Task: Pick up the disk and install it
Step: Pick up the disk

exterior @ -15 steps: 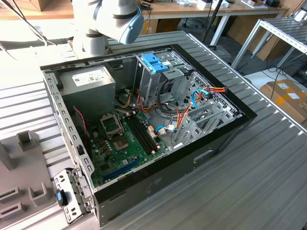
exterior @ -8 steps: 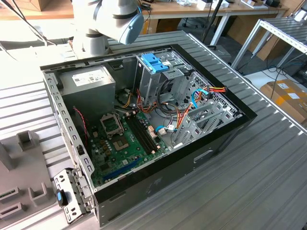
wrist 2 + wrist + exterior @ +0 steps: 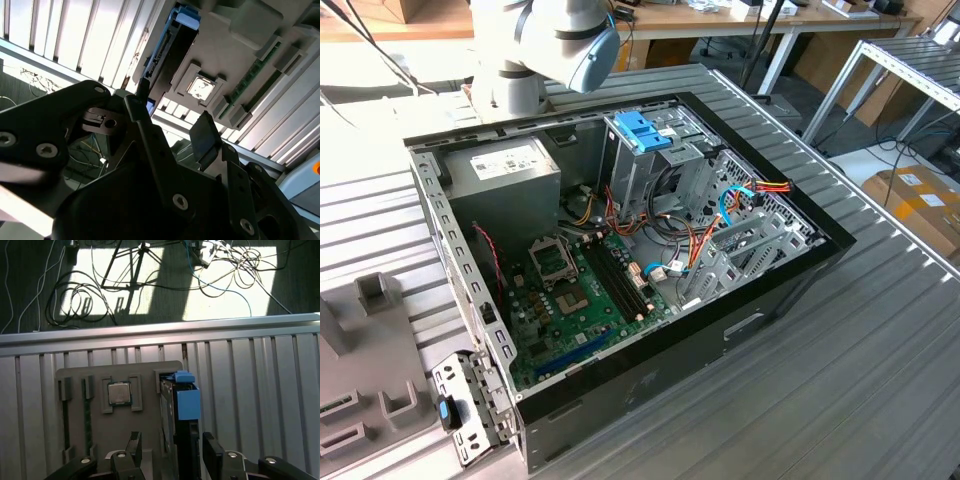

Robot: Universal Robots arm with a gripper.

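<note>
- Your gripper (image 3: 172,441) is hanging over the grey tray (image 3: 75,390) with its jaws apart. One finger (image 3: 134,447) is sitting on each broad side of the disk (image 3: 187,402), and nothing is clamped.
- The disk is standing on edge in a tray slot with its blue rail uppermost, which is leaving both flat faces open to the pads.
- The chip (image 3: 119,392) is lying in its own pocket just beside the disk, so you are working with tight room on that side. The other side is facing bare ribbed table (image 3: 260,405).
- The far finger is looking very near the disk's face, but I cannot tell whether it is touching.
- In the exterior view the computer case (image 3: 720,340) is lying open. The blue handle (image 3: 642,130) is sitting at about one o'clock of the board (image 3: 570,300), on top of the metal drive cage. What is probably the same tray (image 3: 380,350) is lying at eight o'clock.
</note>
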